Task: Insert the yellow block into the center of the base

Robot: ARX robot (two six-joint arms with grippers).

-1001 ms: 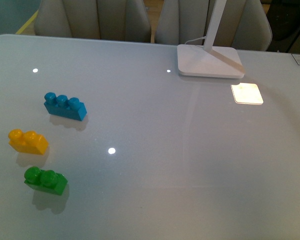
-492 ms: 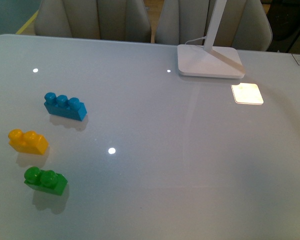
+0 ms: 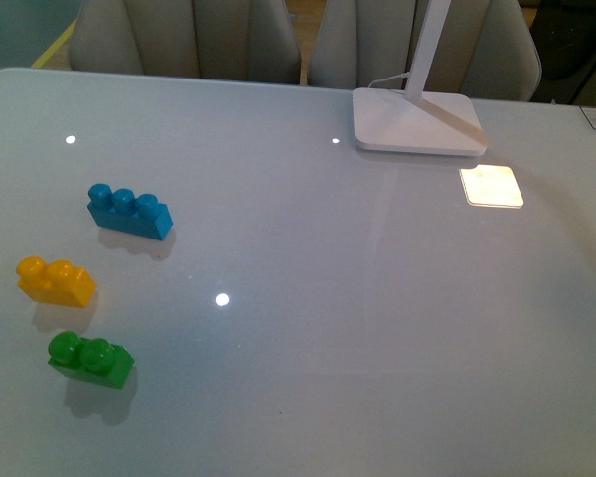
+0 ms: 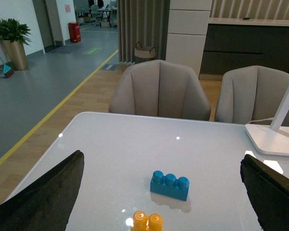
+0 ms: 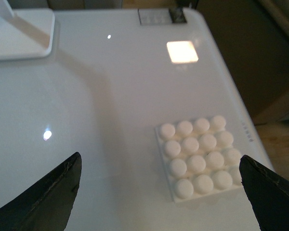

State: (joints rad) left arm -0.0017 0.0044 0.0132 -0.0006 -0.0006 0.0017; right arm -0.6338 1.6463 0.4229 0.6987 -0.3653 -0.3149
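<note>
The yellow block (image 3: 56, 281) lies at the left of the white table, between a blue three-stud brick (image 3: 129, 211) and a green two-stud brick (image 3: 90, 359). In the left wrist view the yellow block (image 4: 147, 222) shows at the frame's edge, ahead of my open left gripper (image 4: 161, 202), whose dark fingers (image 4: 43, 199) stand wide apart with nothing between them. The white studded base (image 5: 200, 156) appears only in the right wrist view, near the table's edge, between the spread fingers (image 5: 45, 197) of my open right gripper (image 5: 161, 202). Neither arm shows in the front view.
A white lamp foot (image 3: 417, 121) with its slanted stem stands at the table's far side, a bright light patch (image 3: 491, 186) beside it. Two grey chairs (image 4: 160, 89) stand behind the table. The table's edge (image 5: 241, 103) runs close to the base.
</note>
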